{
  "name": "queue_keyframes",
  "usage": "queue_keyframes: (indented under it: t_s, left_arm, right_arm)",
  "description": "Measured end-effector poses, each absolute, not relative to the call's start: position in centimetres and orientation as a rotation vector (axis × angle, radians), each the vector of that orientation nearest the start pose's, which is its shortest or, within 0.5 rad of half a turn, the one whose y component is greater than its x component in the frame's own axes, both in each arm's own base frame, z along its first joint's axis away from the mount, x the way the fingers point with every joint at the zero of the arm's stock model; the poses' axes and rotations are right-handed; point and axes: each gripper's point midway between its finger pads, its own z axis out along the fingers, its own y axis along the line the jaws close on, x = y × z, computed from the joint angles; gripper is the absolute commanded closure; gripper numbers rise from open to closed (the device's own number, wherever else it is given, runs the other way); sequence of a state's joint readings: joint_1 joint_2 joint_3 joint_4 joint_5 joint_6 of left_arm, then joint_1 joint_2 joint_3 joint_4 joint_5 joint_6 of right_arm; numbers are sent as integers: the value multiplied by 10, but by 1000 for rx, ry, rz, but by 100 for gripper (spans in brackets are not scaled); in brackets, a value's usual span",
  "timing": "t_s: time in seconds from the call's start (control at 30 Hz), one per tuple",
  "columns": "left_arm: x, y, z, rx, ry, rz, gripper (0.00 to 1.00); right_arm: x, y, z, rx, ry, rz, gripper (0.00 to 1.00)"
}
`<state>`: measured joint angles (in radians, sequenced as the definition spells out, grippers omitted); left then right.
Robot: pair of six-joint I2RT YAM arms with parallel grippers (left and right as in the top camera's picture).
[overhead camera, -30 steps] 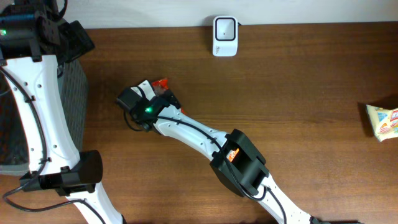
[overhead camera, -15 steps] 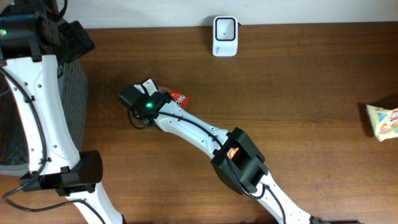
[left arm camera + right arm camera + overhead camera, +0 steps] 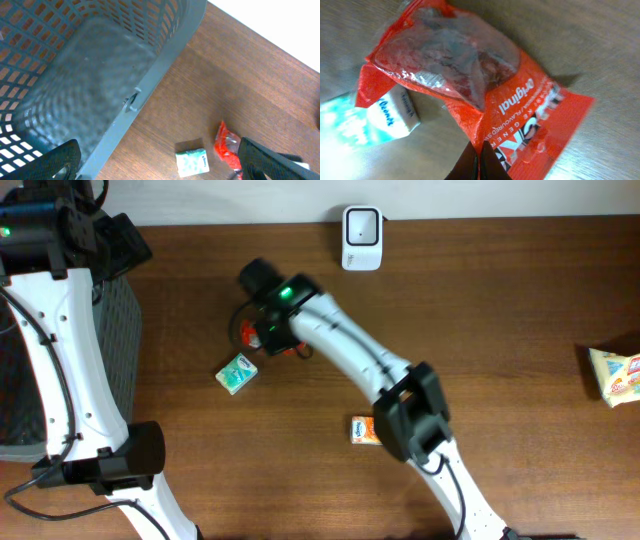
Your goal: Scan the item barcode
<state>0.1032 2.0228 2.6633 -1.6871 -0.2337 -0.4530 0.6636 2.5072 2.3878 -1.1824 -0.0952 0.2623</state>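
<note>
- Grasp done, in our judgement: the right hand (image 3: pixel 476 159) is clenched on one edge of the red packet (image 3: pixel 465 75), with the fingers pinched together on the film.
- Scan not yet done. The packet sits in the back-left part of the worktop (image 3: pixel 480 310), left of the scanner (image 3: pixel 361 237) and apart from it, not in front of its window.
- Left to do, as we judge it: carry the packet right and toward the back edge, then turn the barcode side to the scanner.
- No barcode shows. The right wrist view gives only the clear window and the "original" print, so we can't tell which side carries the code.
- We can't tell for sure whether the packet is off the worktop. In the right wrist view its corner overlaps the tissue pack (image 3: pixel 375 120), which suggests it is raised.
- Right arm pose: it reaches from the front edge, right of centre, diagonally up to the back-left. The elbow is mid-worktop and the wrist is bent down over the packet.
- The left hand (image 3: pixel 159 165) is released, jaws wide, holding nothing. It hovers by the basket (image 3: pixel 100 75) at the left edge, and the left arm runs up that side.
- Other items: an orange pack (image 3: pixel 365 430) lies toward the front, beside the right arm. A yellow pack (image 3: pixel 615 375) lies at the right edge. We judge neither is involved.
- Risk, in our judgement: an edge pinch on floppy film may let the packet swing or fold when presented.
</note>
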Motion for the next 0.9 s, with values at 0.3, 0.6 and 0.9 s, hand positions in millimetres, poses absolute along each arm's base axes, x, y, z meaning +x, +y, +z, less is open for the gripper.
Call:
queue_keyframes:
  t_s: [0.3,0.6,0.9]
  left_arm:
    - [410,82,337,-786,2460,175,1]
    - [410,82,337,-786,2460,175,1]
    - [410,82,337,-786,2460,175,1]
  right_arm:
    - [446,298,100,-337,2935,1136,96]
    - [441,273,94,-313,3007,1054,92]
    - [416,281,73,-741,2997,329,23]
